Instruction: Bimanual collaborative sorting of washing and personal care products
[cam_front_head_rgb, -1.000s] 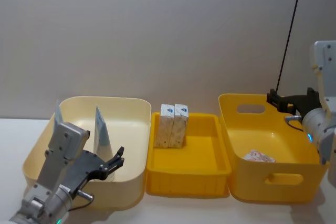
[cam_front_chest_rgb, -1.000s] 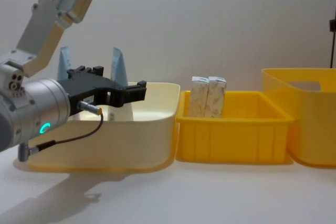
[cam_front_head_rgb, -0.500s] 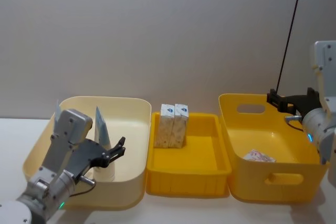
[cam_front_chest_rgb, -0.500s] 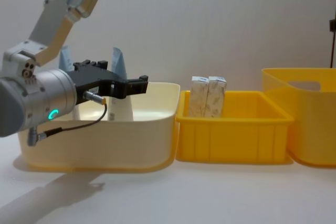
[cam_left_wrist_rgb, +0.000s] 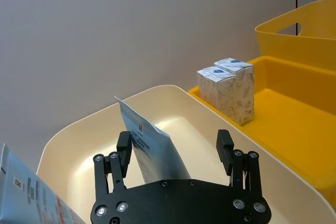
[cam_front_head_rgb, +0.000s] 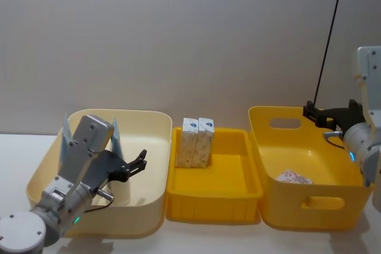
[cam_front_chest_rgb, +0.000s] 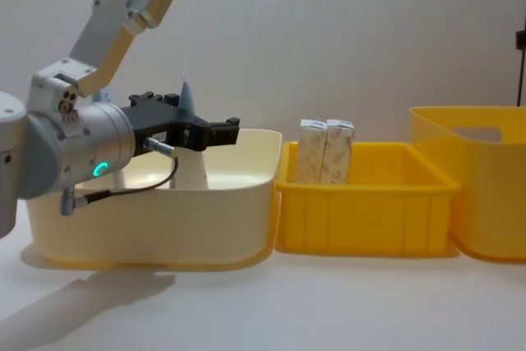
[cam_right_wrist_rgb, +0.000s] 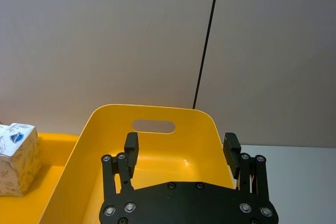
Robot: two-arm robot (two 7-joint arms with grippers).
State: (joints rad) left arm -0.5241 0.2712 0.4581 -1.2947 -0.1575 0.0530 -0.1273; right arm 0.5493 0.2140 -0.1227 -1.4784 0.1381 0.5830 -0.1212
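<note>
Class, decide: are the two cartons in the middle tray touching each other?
Touching. The left wrist view shows the cartons standing side against side with no gap.

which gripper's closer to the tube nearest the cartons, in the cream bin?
Left. The left gripper is open right at the tube, over the cream bin; the right gripper hangs over the right-hand yellow bin, far off.

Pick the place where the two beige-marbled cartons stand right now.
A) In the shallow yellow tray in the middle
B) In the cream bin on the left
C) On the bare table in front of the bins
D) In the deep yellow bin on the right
A: the two cartons stand upright, side by side, at the far left end of the shallow yellow tray between the two larger bins.
</note>
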